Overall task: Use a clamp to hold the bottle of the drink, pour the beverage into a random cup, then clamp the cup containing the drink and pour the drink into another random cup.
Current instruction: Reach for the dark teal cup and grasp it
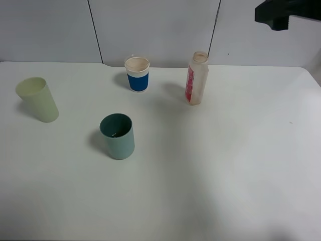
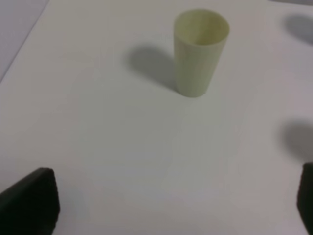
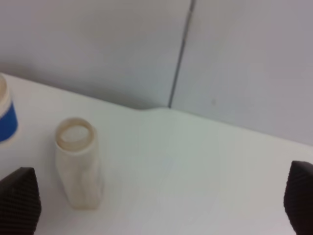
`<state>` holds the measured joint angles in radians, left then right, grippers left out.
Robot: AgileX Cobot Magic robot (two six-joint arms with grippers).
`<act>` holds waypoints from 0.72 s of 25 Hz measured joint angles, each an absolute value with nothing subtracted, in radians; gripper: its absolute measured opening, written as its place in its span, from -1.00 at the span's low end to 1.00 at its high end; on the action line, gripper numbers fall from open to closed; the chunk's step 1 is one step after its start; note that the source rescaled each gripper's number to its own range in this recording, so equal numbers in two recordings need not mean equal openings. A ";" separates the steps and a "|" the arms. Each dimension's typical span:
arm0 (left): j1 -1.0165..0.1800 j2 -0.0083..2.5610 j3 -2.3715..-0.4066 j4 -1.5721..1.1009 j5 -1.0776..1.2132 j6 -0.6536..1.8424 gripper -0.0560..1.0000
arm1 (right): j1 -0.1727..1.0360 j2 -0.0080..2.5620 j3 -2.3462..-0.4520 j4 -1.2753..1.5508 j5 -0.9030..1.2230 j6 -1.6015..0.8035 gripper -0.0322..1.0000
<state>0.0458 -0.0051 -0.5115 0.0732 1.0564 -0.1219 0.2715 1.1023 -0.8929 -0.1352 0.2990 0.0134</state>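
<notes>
- Drink (image 1: 118, 133) sat in teal cup (image 1: 117, 136), bottle (image 1: 196, 79) upright: first pour looked done.
- Left gripper (image 2: 168, 205), right gripper (image 3: 160, 200) gaped wide, empty.
- Next needed: grab teal cup, tip into blue-banded cup (image 1: 137, 74).

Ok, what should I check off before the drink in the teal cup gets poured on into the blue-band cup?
1. Teal cup upright, drink in its bottom: ok.
2. Blue-band cup upright, mouth open: ok.
3. Bottle standing upright, clear of both cups: ok.
4. Left gripper open, nothing held: ok.
5. Right gripper open, nothing held: ok.
6. A gripper lined up on the teal cup: not ok; the left wrist view faces the yellow-green cup, the right wrist view the bottle.
</notes>
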 joint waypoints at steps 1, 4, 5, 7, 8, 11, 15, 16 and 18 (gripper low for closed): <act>0.046 -0.005 -0.512 0.073 1.056 -0.122 0.86 | 0.266 1.080 -0.893 -0.155 0.329 0.030 1.00; 0.046 -0.005 -0.512 0.073 1.056 -0.122 0.86 | 0.264 1.026 -0.893 -0.200 0.383 0.077 1.00; 0.046 -0.005 -0.512 0.073 1.056 -0.122 0.86 | 0.264 1.010 -0.893 -0.210 0.396 0.084 1.00; 0.046 -0.005 -0.512 0.073 1.056 -0.122 0.86 | 0.264 0.962 -0.894 -0.232 0.450 0.092 1.00; 0.046 -0.005 -0.512 0.073 1.056 -0.122 0.86 | 0.264 0.944 -0.894 -0.237 0.478 0.092 1.00; 0.046 -0.005 -0.512 0.073 1.056 -0.122 0.86 | 0.264 0.906 -0.894 -0.247 0.546 0.101 1.00; 0.046 -0.005 -0.512 0.073 1.056 -0.122 0.86 | 0.264 0.852 -0.894 -0.256 0.604 0.108 1.00; 0.046 -0.005 -0.512 0.073 1.056 -0.122 0.86 | 0.264 0.840 -0.894 -0.261 0.627 0.109 1.00; 0.046 -0.005 -0.512 0.073 1.056 -0.122 0.86 | 0.264 0.815 -0.894 -0.281 0.680 0.110 1.00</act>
<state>0.0458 -0.0051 -0.5115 0.0732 1.0564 -0.1219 0.2638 0.8152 -0.8938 -0.2810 0.6797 0.1097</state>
